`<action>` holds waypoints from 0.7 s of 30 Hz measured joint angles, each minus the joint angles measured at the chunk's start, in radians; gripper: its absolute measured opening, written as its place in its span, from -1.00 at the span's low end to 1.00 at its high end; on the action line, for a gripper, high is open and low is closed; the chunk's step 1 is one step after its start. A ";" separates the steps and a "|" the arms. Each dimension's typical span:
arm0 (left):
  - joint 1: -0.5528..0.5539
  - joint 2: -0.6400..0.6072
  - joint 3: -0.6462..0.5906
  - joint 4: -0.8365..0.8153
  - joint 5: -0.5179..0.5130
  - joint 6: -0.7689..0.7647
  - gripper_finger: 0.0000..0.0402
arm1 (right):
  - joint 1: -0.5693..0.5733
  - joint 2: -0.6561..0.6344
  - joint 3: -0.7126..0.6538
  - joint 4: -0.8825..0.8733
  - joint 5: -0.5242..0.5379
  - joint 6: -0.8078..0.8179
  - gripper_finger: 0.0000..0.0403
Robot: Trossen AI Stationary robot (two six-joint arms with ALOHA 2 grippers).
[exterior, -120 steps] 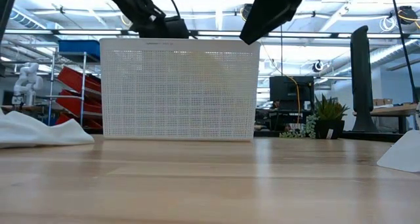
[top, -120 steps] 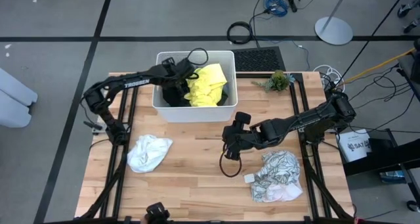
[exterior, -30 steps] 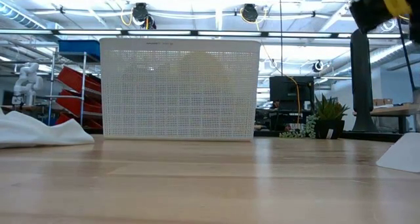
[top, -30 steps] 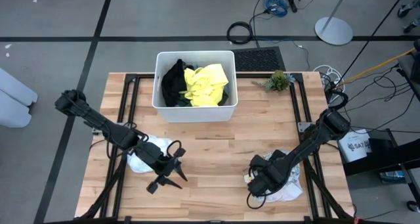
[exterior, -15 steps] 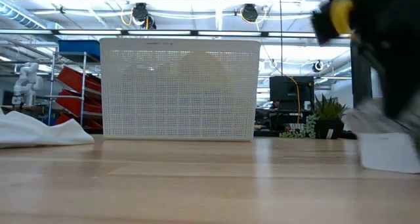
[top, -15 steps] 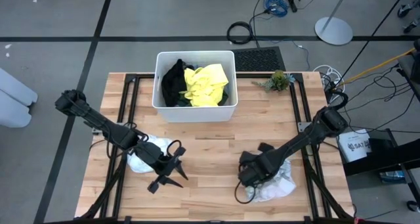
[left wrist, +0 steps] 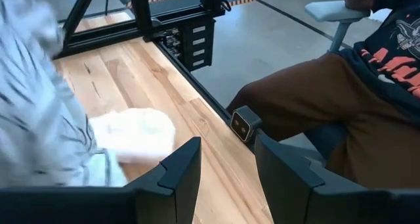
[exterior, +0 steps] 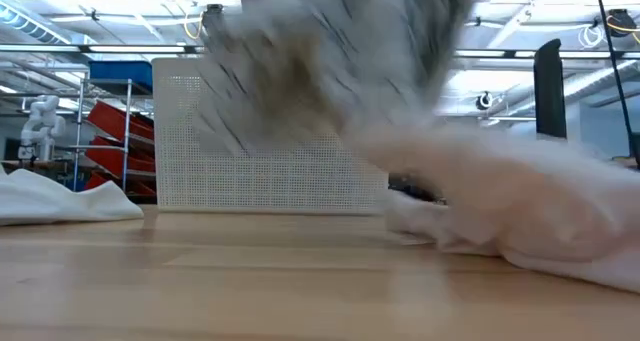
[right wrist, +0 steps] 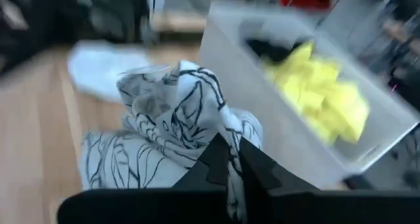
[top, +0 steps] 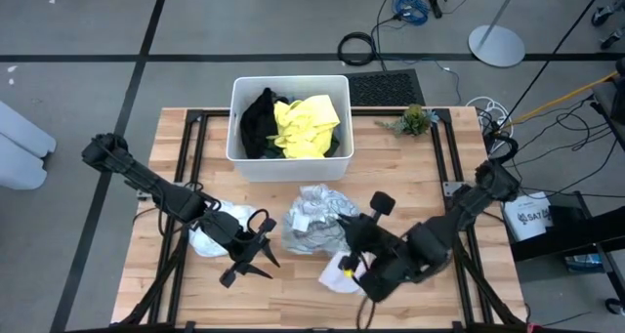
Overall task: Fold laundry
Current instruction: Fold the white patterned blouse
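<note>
Gripping the patterned garment at table centre, the right gripper is clamped shut; left gripper waits part-open, empty. No folds made; tub remains full.

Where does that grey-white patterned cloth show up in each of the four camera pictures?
High view: patterned cloth mid-table, just ahead of the right gripper.
Low view: blurred, filling the upper middle, in front of the white tub.
Left wrist view: blurred along one edge.
Right wrist view: centre, pinched in the fingers.
Shared landmark: the white tub, except in the left wrist view.
</note>
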 joint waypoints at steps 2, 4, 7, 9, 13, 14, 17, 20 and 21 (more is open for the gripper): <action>0.000 0.000 0.000 0.000 0.000 0.000 -0.24 | 0.021 -0.002 0.009 0.035 0.034 -0.013 -1.00; 0.000 0.000 0.000 0.000 0.000 0.000 -0.24 | 0.040 -0.001 0.009 0.060 0.029 -0.021 -1.00; 0.000 0.000 0.000 0.000 0.000 0.000 -0.24 | 0.055 0.008 0.009 0.069 0.022 -0.014 -1.00; 0.000 0.004 0.000 0.002 0.000 -0.003 -0.24 | 0.056 0.018 0.009 0.069 0.018 -0.005 -1.00; 0.000 0.012 0.000 0.001 0.000 -0.006 -0.24 | 0.046 0.029 0.008 0.068 -0.026 -0.010 -1.00; 0.000 0.012 0.000 0.001 0.000 -0.007 -0.24 | 0.040 0.032 0.008 0.069 -0.048 -0.010 -0.99; 0.000 0.012 0.000 0.003 0.000 -0.007 -0.24 | 0.020 0.042 0.008 0.069 -0.114 -0.010 -0.93; 0.000 0.012 0.000 0.003 -0.005 -0.007 -0.24 | -0.003 0.044 0.007 0.071 -0.163 -0.003 -0.86; 0.000 0.012 0.000 0.003 -0.005 -0.007 -0.24 | -0.009 0.045 0.007 0.075 -0.166 -0.002 -0.84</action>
